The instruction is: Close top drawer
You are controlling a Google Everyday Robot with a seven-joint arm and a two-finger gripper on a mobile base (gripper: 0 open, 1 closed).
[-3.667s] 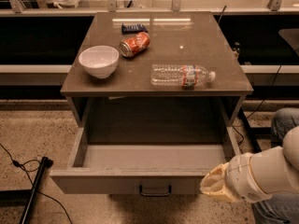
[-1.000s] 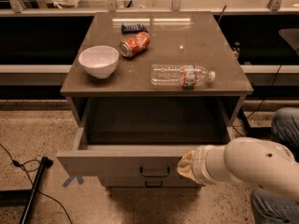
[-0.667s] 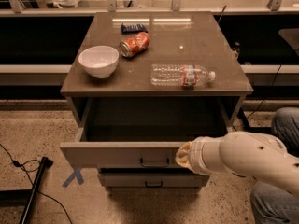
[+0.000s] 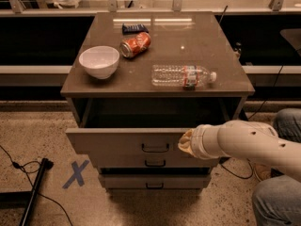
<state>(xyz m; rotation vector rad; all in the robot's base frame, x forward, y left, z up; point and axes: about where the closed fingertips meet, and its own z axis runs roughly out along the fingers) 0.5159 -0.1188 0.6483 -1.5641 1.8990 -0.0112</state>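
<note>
Floor, left: blue tape X (image 4: 75, 174). Cabinet top (image 4: 188, 36) carried a white bowl (image 4: 99, 61), a tipped red can (image 4: 135, 44) and a water bottle (image 4: 183, 75) lying on its side. Top drawer (image 4: 113, 140) stood partly pulled out under the cabinet top, grey inside showing, above two shorter drawers (image 4: 117, 162). Gripper (image 4: 185, 142) sat against the drawer front, just right of the dark centre handle (image 4: 155, 148). It was shut.
</note>
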